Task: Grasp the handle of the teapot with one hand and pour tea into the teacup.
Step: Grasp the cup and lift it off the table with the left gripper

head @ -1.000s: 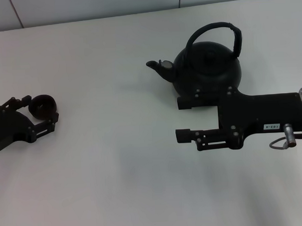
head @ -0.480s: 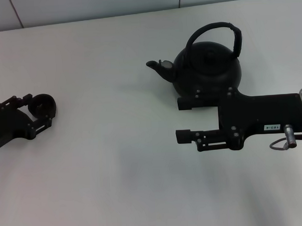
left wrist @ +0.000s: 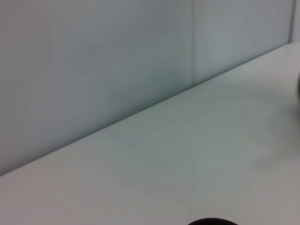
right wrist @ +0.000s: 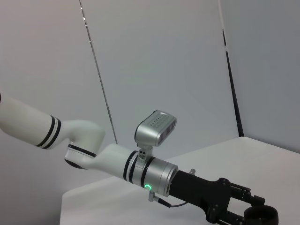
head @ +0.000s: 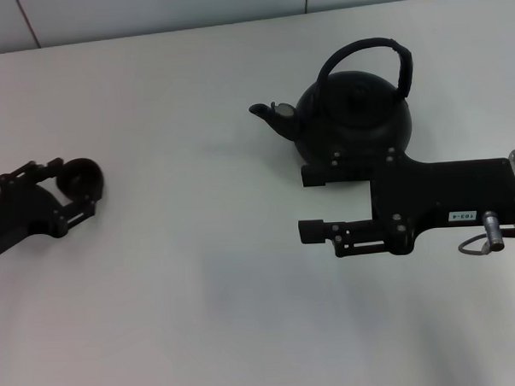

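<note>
The matte-black teapot [head: 352, 112] stands at the back right, its spout pointing left and its arched handle [head: 367, 50] upright and free. My right gripper [head: 311, 203] hovers just in front of the pot's base. It is open with nothing between its fingers, and its far finger [head: 325, 172] overlaps the pot's lower edge. At the far left my left gripper [head: 76, 182] is shut on the small dark teacup [head: 79, 175]. The right wrist view shows that same left gripper [right wrist: 253, 213] holding the teacup [right wrist: 260, 216]. A sliver of the cup rim [left wrist: 212, 221] shows in the left wrist view.
The white table [head: 201, 272] stretches between the two arms. A pale wall [head: 147, 10] runs along its back edge. My left arm [right wrist: 93, 157], white with a silver wrist camera, reaches across in the right wrist view.
My left gripper and the teacup have shifted slightly to the right. The right gripper and the teapot have stayed put.
</note>
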{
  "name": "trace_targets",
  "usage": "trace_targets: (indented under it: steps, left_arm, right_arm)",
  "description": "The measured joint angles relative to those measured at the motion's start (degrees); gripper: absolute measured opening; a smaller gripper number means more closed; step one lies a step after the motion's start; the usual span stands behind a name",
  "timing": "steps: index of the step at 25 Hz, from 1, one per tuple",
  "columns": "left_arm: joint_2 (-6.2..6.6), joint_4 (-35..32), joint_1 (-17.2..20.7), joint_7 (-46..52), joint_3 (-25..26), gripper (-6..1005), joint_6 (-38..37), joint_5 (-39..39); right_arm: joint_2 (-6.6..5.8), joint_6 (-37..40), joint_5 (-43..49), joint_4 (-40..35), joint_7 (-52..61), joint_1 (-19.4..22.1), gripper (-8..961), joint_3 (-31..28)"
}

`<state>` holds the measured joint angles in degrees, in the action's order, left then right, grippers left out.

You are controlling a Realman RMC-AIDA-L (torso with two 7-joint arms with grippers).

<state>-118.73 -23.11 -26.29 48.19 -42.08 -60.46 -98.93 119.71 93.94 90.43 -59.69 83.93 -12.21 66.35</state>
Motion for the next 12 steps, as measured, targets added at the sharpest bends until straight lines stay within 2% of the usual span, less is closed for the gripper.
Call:
trace_targets:
  steps: [6,12]
  left_arm:
    - [0.00,-0.2,-0.7,0.5,-0.7,704,-5.8,0.0]
    - [-0.19,0.0,-2.3,0.7,-5.9,714,-6.5,0.0]
  right_arm:
    - [0.00,0.0,0.0,0.0,0.0,0.0,721,0.0]
    - [-0.08,-0.1,-0.8,0.2,0.0,-0.2,722,1.2]
